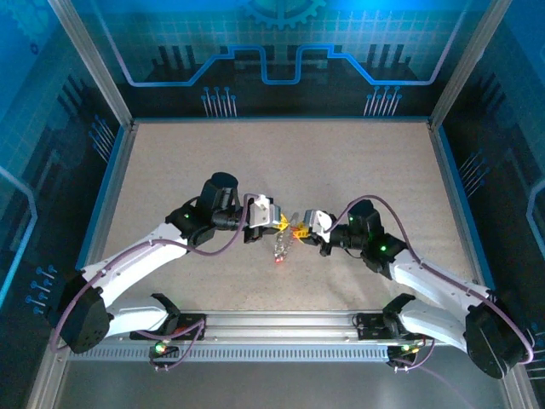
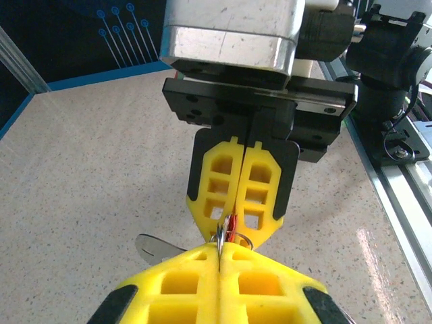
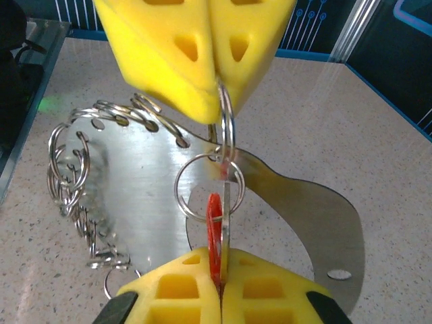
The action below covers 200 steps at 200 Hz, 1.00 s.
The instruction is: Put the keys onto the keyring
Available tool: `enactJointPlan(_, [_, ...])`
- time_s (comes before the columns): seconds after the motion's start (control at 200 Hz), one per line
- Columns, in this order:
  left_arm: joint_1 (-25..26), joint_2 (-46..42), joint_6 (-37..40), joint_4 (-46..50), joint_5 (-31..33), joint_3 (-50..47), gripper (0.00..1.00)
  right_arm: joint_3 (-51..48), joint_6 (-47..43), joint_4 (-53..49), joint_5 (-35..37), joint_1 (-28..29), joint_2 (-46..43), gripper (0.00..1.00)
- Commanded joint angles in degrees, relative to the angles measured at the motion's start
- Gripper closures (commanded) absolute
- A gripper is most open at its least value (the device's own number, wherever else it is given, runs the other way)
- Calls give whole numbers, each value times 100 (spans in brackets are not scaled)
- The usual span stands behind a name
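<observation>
Both grippers meet above the middle of the table. My left gripper [image 1: 282,223] [image 2: 220,251] is shut on a silver ring of the keyring [image 3: 226,118], which hangs from its yellow tips. A string of linked rings [image 3: 67,179] and a shiny flat metal plate [image 3: 135,196] dangle from it. My right gripper [image 1: 298,228] [image 3: 219,263] is shut on a key [image 3: 226,209] with a red tag [image 3: 214,223]. The key's tip stands inside a small split ring [image 3: 183,196]. In the top view the bunch [image 1: 281,247] hangs below both grippers.
The speckled table [image 1: 358,170] has raised blue walls at the back and sides. An aluminium rail [image 1: 272,324] runs along the near edge between the arm bases. The right arm's wrist block [image 2: 270,40] sits close in front of the left wrist camera.
</observation>
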State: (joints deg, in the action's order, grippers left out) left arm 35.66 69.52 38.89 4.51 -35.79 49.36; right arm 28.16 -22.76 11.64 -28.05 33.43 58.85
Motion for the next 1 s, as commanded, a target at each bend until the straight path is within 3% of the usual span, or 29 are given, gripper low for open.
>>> enactJointPlan(0.0, [-50,-60,213,115,-79,-27,100,278,-130,-441,97,-18,-145,100])
enactJointPlan(0.485, [-54,162,463,451,61,60,100,1165,-683,-1727,723,155,-156,100])
enactJointPlan(0.835, [-53,231,40,-123,168,-85,100,2457,-1679,-3008,3007,1068,294,100])
enactJointPlan(0.925, [-67,208,-190,-553,302,-282,85,2815,-1978,-3355,3560,1227,482,100])
enactJointPlan(0.996, [-80,178,-309,-715,418,-382,82,3065,-2263,-3520,4110,1333,650,100])
